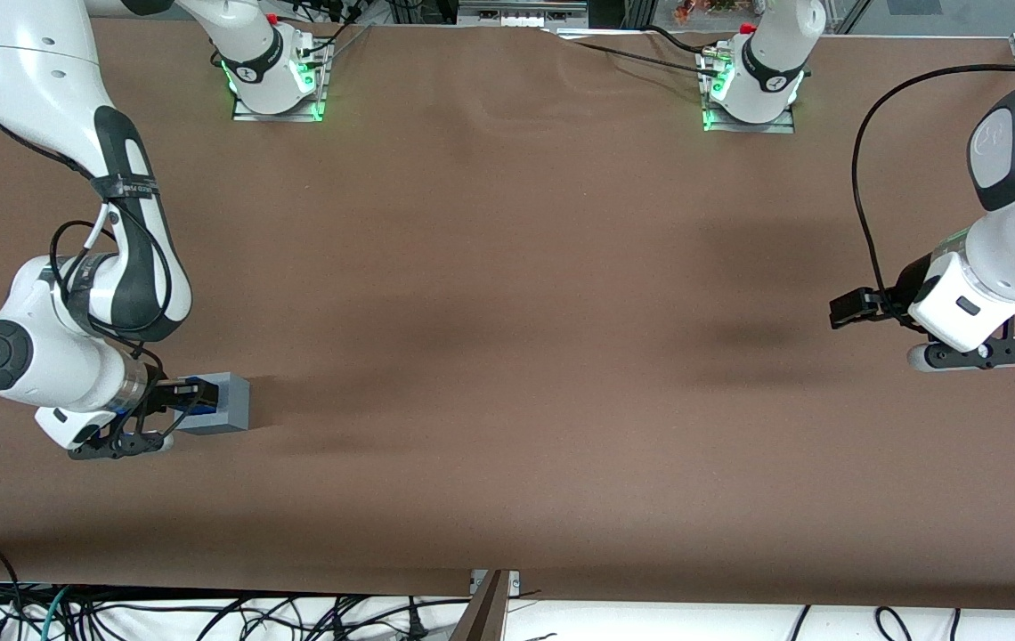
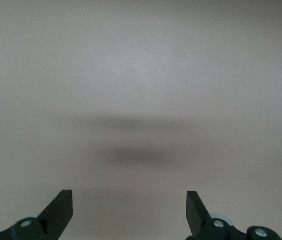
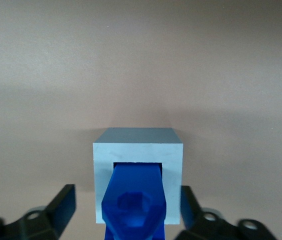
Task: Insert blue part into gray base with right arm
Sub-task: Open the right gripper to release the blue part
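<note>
Two rigid, light-looking plastic pieces at lower left of the front frame: blue part (image 3: 135,197) sits in gray base (image 3: 139,150) recess, gripper (image 3: 126,210) fingers (image 3: 63,202) spread either side, flat sides look best to grip.

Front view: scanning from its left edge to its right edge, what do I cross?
Right arm → its tool, fingers open, over the gray base → blue part in the recess of the gray base → a long stretch of brown table → parked arm.
</note>
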